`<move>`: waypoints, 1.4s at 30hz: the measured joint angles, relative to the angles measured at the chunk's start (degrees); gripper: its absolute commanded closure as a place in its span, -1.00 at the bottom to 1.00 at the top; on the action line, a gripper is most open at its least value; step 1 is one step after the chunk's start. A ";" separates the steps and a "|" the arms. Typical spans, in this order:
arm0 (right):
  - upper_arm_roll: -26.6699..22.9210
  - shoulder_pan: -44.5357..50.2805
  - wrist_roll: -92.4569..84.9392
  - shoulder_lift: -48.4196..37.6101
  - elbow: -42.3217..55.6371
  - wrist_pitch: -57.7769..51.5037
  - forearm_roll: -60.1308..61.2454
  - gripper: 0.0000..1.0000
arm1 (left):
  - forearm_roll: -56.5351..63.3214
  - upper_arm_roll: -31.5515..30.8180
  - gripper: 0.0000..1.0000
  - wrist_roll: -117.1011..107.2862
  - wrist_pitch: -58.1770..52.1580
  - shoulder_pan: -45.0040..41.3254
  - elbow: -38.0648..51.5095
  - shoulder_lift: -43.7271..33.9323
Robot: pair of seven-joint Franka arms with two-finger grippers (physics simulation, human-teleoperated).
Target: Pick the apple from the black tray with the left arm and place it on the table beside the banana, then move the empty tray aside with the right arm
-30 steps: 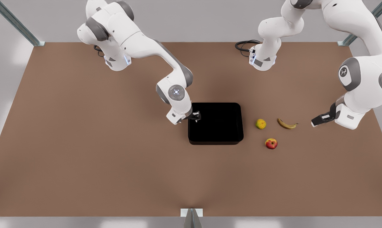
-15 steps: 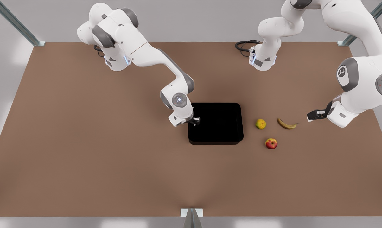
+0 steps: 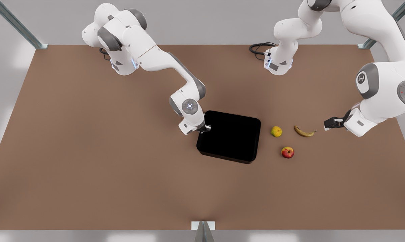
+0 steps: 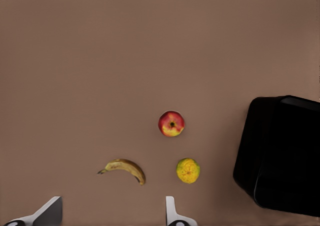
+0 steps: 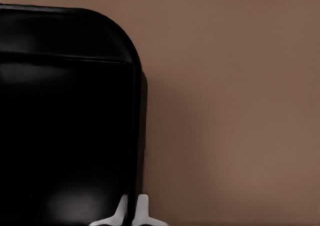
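Note:
The black tray (image 3: pixel 229 136) lies empty mid-table, skewed, its corner by the right gripper raised. My right gripper (image 3: pixel 206 128) is at the tray's edge on the front view's left. In the right wrist view the right gripper (image 5: pixel 133 212) is shut on the rim of the tray (image 5: pixel 65 136). The apple (image 3: pixel 287 152) rests on the table (image 3: pixel 88 151) near the banana (image 3: pixel 304 131). My left gripper (image 3: pixel 329 123) hovers open beyond the banana on the front view's right. The left wrist view shows the left gripper (image 4: pixel 114 203), apple (image 4: pixel 171 123), banana (image 4: pixel 123 169) and tray (image 4: pixel 285 151).
A yellow-green round fruit (image 3: pixel 276 131) sits between the tray and the banana, close to the apple; the same fruit (image 4: pixel 188 170) appears in the left wrist view. A black cable (image 3: pixel 258 48) loops by the far arm base. Grey posts stand at the table corners.
The right gripper closed in on the tray's rim, and the tray has turned and tipped. The left gripper has drifted slightly toward the banana.

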 measured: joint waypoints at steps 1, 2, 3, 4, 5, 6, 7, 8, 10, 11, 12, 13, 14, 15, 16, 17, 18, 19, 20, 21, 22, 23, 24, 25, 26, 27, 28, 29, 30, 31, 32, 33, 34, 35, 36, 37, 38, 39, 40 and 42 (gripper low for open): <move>0.00 0.00 -0.17 0.00 0.00 0.01 0.05 0.62 | -0.08 0.02 -1.00 0.20 0.24 -0.01 0.01 0.00; 0.00 0.00 -0.32 -0.01 0.00 -0.01 0.07 0.62 | -0.14 0.03 -1.00 0.39 0.45 0.01 0.02 0.00; 0.00 0.00 -0.49 -0.13 0.00 -0.06 0.07 0.63 | -0.19 0.03 -1.00 0.57 0.62 0.03 0.02 0.01; 0.00 -0.05 -0.67 -0.32 0.03 -0.14 0.09 0.64 | -0.23 0.04 -1.00 0.74 0.77 0.04 0.02 0.01; 0.00 -0.19 -0.88 -0.79 0.06 -0.33 0.10 0.66 | -0.25 0.04 -1.00 0.90 0.90 0.04 0.00 0.01; 0.00 -0.35 -1.10 -1.35 0.07 -0.57 0.13 0.67 | -0.28 0.04 -1.00 1.05 1.00 0.03 0.01 0.01; -0.03 -0.44 -1.35 -1.99 0.09 -0.97 0.16 0.70 | -0.29 0.04 -1.00 1.19 1.09 0.03 0.01 0.00; -0.09 -0.57 -1.62 -2.74 0.09 -1.49 0.18 0.70 | -0.30 0.04 -1.00 1.33 1.17 0.05 0.02 0.00; -0.24 -1.39 -2.31 -4.93 0.09 -3.26 0.22 0.70 | -0.29 0.03 -1.00 1.57 1.29 0.03 0.01 0.01; -0.38 -2.02 -2.77 -6.14 0.09 -4.41 0.23 0.70 | -0.28 -0.01 -1.00 1.68 1.34 0.03 0.02 0.03; -0.49 -2.95 -3.32 -7.50 0.08 -5.73 0.24 0.70 | -0.28 -0.03 -1.00 1.79 1.37 0.02 0.02 0.02; -0.58 -4.12 -3.98 -9.00 0.06 -7.22 0.26 0.70 | -0.28 0.00 -1.00 1.89 1.41 -0.02 0.02 0.01; -0.71 -5.52 -4.75 -10.63 0.03 -8.93 0.27 0.70 | -0.29 -0.01 -1.00 1.99 1.43 0.00 0.00 0.01; -0.79 -7.19 -5.67 -12.28 0.02 -10.81 0.28 0.70 | -0.30 -0.03 -1.00 2.08 1.46 0.00 0.01 0.11; -0.84 -9.03 -6.70 -13.89 0.01 -12.76 0.27 0.70 | -0.29 -0.03 -1.00 2.16 1.46 -0.04 -0.01 0.11; -0.86 -10.85 -7.84 -15.31 0.00 -14.68 0.26 0.70 | -0.28 -0.04 -1.00 2.24 1.46 -0.08 0.01 0.10; -0.87 -12.83 -9.07 -16.67 0.00 -16.61 0.22 0.70 | -0.29 -0.03 -1.00 2.32 1.46 -0.11 -0.02 0.10; -0.87 -15.12 -10.46 -17.97 0.00 -18.60 0.11 0.70 | -0.27 -0.03 -1.00 2.39 1.47 -0.10 -0.04 0.10; -0.88 -17.72 -12.03 -19.17 0.00 -20.63 0.03 0.70 | -0.22 -0.04 -1.00 2.46 1.47 -0.09 -0.05 0.10; -1.12 -20.23 -13.78 -20.19 0.00 -22.59 -0.08 0.70 | -0.19 -0.04 -1.00 2.52 1.48 -0.09 -0.06 0.11; -2.10 -22.09 -15.70 -21.02 0.05 -24.37 -0.16 0.70 | -0.18 -0.05 -1.00 2.58 1.48 -0.09 -0.06 0.10; -3.87 -23.22 -17.81 -21.49 0.13 -26.00 -0.22 0.70 | -0.16 -0.05 -1.00 2.64 1.48 -0.08 -0.06 0.11; -6.14 -23.82 -20.10 -21.71 0.27 -27.48 -0.27 0.70 | -0.14 -0.05 -1.00 2.70 1.49 -0.08 -0.06 0.13; -8.42 -24.18 -22.59 -21.80 0.40 -28.74 -0.28 0.70 | -0.13 -0.05 -1.00 2.75 1.50 -0.08 -0.04 0.15; -10.44 -24.37 -25.26 -21.80 0.46 -29.81 -0.29 0.70 | -0.11 -0.05 -1.00 2.80 1.52 -0.08 -0.01 0.17; -12.15 -24.45 -28.15 -21.76 0.51 -30.69 -0.30 0.70 | -0.10 -0.05 -1.00 2.84 1.53 -0.08 0.01 0.18; -13.68 -24.46 -31.30 -21.66 0.56 -31.36 -0.29 0.70 | -0.10 -0.01 -1.00 2.89 1.54 -0.10 0.02 0.16; -15.03 -24.48 -34.50 -21.60 0.62 -31.90 -0.24 0.70 | -0.08 -0.03 -1.00 2.93 1.56 -0.07 0.02 0.20; -16.17 -24.53 -37.67 -21.49 0.66 -32.36 -0.11 0.70 | -0.05 -0.04 -1.00 2.97 1.57 -0.07 0.02 0.24; -16.78 -25.03 -40.76 -21.39 0.72 -32.69 -0.04 0.70 | -0.04 -0.03 -1.00 3.00 1.59 -0.08 -0.01 0.21; -17.12 -25.92 -43.88 -21.32 0.83 -32.77 0.04 0.70 | -0.03 -0.04 -1.00 3.04 1.60 -0.08 0.01 0.21; -17.32 -26.92 -46.98 -21.27 1.20 -32.82 0.10 0.70 | -0.02 -0.03 -1.00 3.07 1.61 -0.08 0.01 0.20; -17.39 -28.12 -50.09 -21.10 1.45 -32.82 0.15 0.70 | -0.01 -0.04 -1.00 3.10 1.62 -0.08 -0.02 0.19; -17.44 -29.38 -53.16 -20.79 1.62 -32.81 0.17 0.70 | -0.01 -0.04 -1.00 3.13 1.63 -0.08 -0.04 0.19; -17.47 -30.48 -56.16 -20.39 1.84 -32.80 0.25 0.70 | 0.00 -0.05 -1.00 3.16 1.63 -0.08 -0.05 0.19; -17.44 -31.49 -59.07 -19.93 2.02 -32.80 0.44 0.70 | 0.00 -0.05 -1.00 3.19 1.62 -0.08 -0.06 0.18; -17.40 -32.32 -61.82 -19.38 2.11 -32.79 0.62 0.70 | 0.00 -0.05 -1.00 3.21 1.62 -0.08 -0.06 0.18; -17.40 -32.98 -64.43 -18.29 2.16 -32.79 0.78 0.70 | 0.01 -0.05 -1.00 3.23 1.61 -0.08 -0.06 0.18; -17.36 -33.83 -66.89 -16.93 2.20 -32.80 0.92 0.70 | 0.01 -0.05 -1.00 3.26 1.61 -0.08 -0.06 0.18; -17.32 -34.76 -71.42 -14.09 2.95 -32.81 1.18 0.70 | 0.01 -0.05 -1.00 3.30 1.60 -0.08 -0.06 0.18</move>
